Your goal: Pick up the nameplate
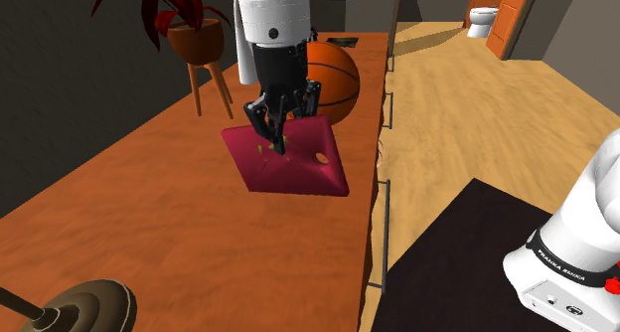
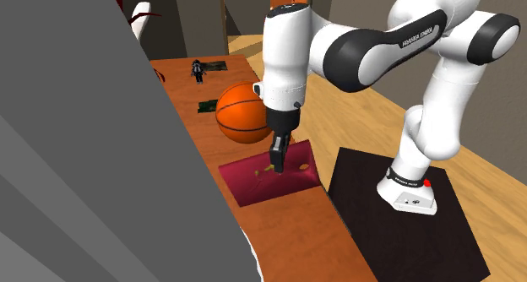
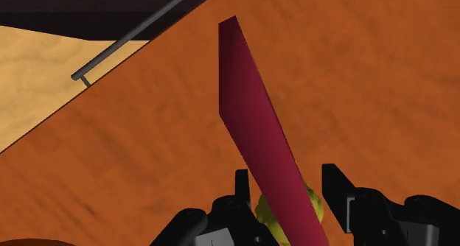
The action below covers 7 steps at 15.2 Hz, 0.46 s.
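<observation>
Lifting is the step in hand, I judge. Table (image 1: 129, 211): wood, level. Ball (image 1: 338, 77): just behind plate, so raise straight up, no swing toward it. Plate (image 1: 298, 171): dark red, just in front of ball, edge-on in wrist view; whether its lower edge clears table, cannot tell. Gripper (image 3: 287, 177): fingers narrowly apart, clasping plate. Hold squeeze steady, rise slowly.

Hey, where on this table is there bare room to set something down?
The wide table stretch between the dark red nameplate and the round dark base in the shoulder view's lower left corner is bare. It is crowded where the gripper hangs at the nameplate, with the basketball close behind.
</observation>
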Motion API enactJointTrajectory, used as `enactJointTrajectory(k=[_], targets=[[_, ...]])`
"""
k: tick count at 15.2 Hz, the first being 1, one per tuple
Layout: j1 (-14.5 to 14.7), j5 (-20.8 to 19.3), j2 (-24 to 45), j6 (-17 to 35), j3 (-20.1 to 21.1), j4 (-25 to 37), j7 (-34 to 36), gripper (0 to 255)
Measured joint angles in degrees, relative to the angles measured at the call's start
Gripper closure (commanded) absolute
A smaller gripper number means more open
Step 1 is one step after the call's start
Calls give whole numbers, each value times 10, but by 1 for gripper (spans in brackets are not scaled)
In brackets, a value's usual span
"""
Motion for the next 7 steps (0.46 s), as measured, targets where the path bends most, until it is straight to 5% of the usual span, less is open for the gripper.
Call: enactJointTrajectory(k=[7], targets=[[1, -2, 4, -49, 1, 52, 3, 255]])
